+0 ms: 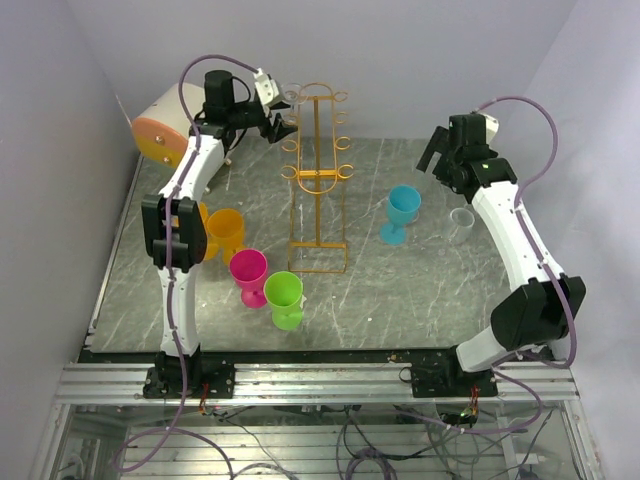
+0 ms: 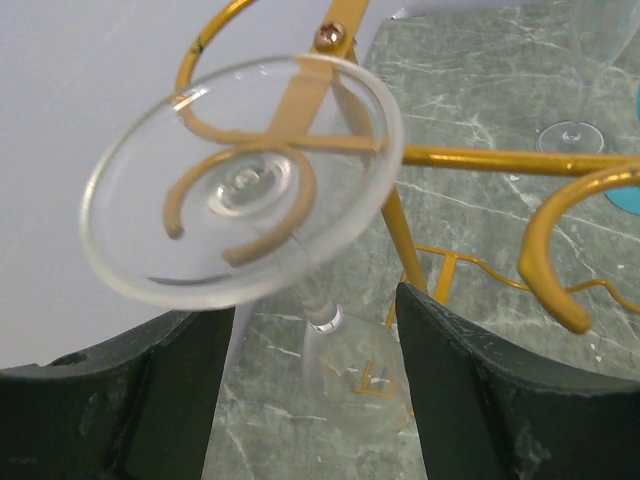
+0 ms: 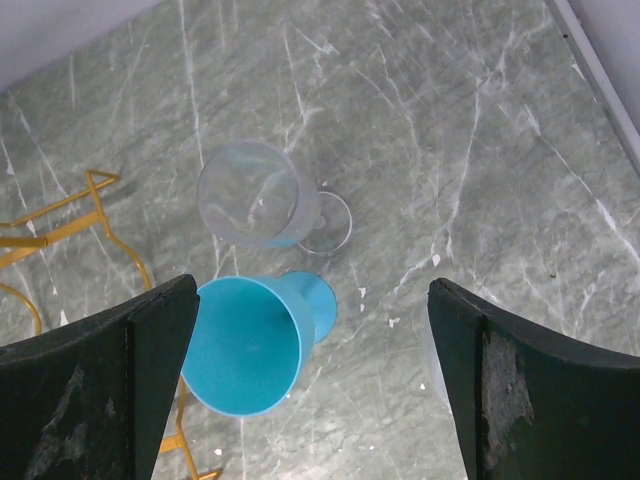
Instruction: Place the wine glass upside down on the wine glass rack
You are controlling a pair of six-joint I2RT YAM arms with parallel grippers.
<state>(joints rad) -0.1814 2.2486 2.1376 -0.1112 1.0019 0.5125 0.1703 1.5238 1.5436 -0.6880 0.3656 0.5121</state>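
Now the wine glass hangs foot-up, stem pointing down, from a top hook of the rack, just ahead of the left gripper, whose jaws stand wide, clear of it

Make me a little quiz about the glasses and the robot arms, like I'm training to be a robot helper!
1. True or false: the clear wine glass hangs upside down from a hook on the wine glass rack.
2. Pick one: which coloured cup stands closest to the right jaws? A) pink cup B) blue cup C) green cup
3. Fill in the gap: the left jaws stand ____ on either side of the hanging glass's stem, not touching it.

Key: 1 true. 2 B. 3 open.
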